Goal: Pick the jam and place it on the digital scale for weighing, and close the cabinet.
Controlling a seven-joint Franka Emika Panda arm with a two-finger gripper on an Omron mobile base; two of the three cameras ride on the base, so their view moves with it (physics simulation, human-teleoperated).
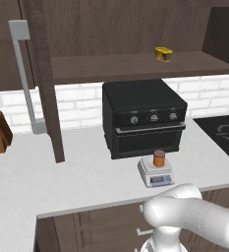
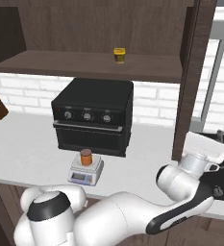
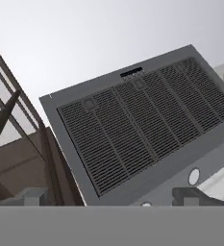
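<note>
The jam (image 1: 158, 158) is seen standing upright on the flat plate of the digital scale (image 1: 156, 173), so that its weight can be read on the little display at the front. The scale is set on the pale counter (image 1: 47, 182), just in front of the black oven (image 1: 143, 117). It looks as if the weighing part is done.

The cabinet (image 1: 135, 34) is found above the oven. Its door (image 2: 192, 72) is swung out edge-on, with a long silver handle (image 2: 214, 72) on it, so it seems the door is not yet closed. A squat yellow object (image 1: 163, 53) is left on the cabinet shelf.

The tool (image 2: 207, 149) is raised beside the door edge and is pointed upward. Its fingertips (image 3: 192, 196) are spread wide and nothing is held between them. It is probably placed there so the door can be pushed shut.

The jar is small, round and orange-brown. The scale is light grey and square. The oven is boxy, with three round knobs. The cabinet is made of dark wood. White bricks are seen on the wall behind.
</note>
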